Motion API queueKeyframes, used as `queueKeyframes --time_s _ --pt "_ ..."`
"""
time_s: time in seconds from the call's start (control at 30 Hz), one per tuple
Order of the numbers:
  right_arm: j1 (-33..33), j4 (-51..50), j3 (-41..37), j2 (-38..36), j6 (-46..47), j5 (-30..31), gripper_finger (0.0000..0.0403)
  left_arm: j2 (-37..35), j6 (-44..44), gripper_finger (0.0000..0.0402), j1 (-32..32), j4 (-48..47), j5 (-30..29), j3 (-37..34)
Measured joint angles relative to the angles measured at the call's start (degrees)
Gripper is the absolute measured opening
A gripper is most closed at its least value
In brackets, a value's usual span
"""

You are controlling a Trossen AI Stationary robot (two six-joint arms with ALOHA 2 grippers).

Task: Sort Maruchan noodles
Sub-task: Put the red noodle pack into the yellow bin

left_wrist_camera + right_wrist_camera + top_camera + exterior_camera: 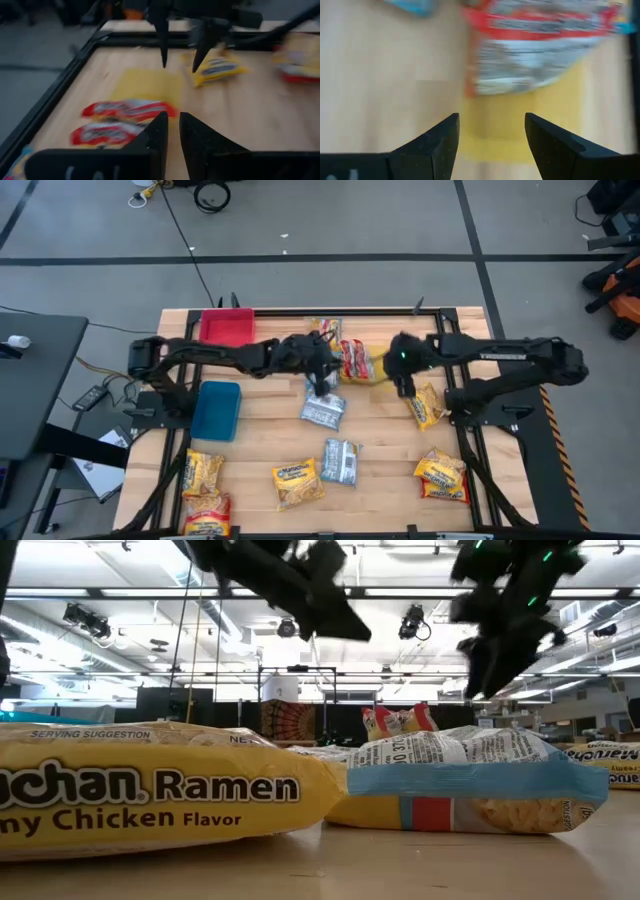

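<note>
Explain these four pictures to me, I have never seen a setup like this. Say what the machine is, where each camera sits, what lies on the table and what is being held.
This is a robot with two dark arms at a wooden table, each ending in a two-finger gripper. One picture looks straight down from above, one looks level across the tabletop, and two come from cameras on the wrists.

On the table lie ramen packets: yellow ones, silver-blue ones and red ones. There is also a red bin, a blue bin and a yellow bin with red packets in it.

The left gripper hovers mid-table, fingers nearly together, with nothing seen between them. The right gripper is open over the yellow bin, also empty.
</note>
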Motion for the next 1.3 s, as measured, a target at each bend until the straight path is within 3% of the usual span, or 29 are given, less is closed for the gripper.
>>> queueKeyframes --time_s 0.13,0.3,0.53,0.77,1.0,1.3 --pt "15.1 -5.5 0.7 -1.6 8.3 -2.2 0.023 -2.8 1.4 0.0052 -2.8 6.2 0.4 -4.4" --pt "33.8 -4.4 1.6 0.5 19.4 -2.2 0.023 -4.2 0.8 0.0052 -4.4 9.1 0.1 -7.8" --pt "50.6 -2.8 9.4 10.2 33.9 -1.5 0.023 -5.6 -1.4 0.0052 -4.9 10.2 0.2 -7.8" --pt "60.0 -1.6 10.7 19.6 51.1 -13.0 0.0229 -6.4 -2.6 0.0052 -6.4 14.2 0.1 -7.8" --pt "64.1 -1.7 10.7 25.3 62.0 -24.3 0.0228 -6.4 -2.5 0.0052 -7.8 15.9 0.2 -7.8" --pt "63.8 -30.7 10.6 25.3 67.3 -15.7 0.0228 -6.4 -2.6 0.0052 -7.7 16.0 0.2 -7.8"
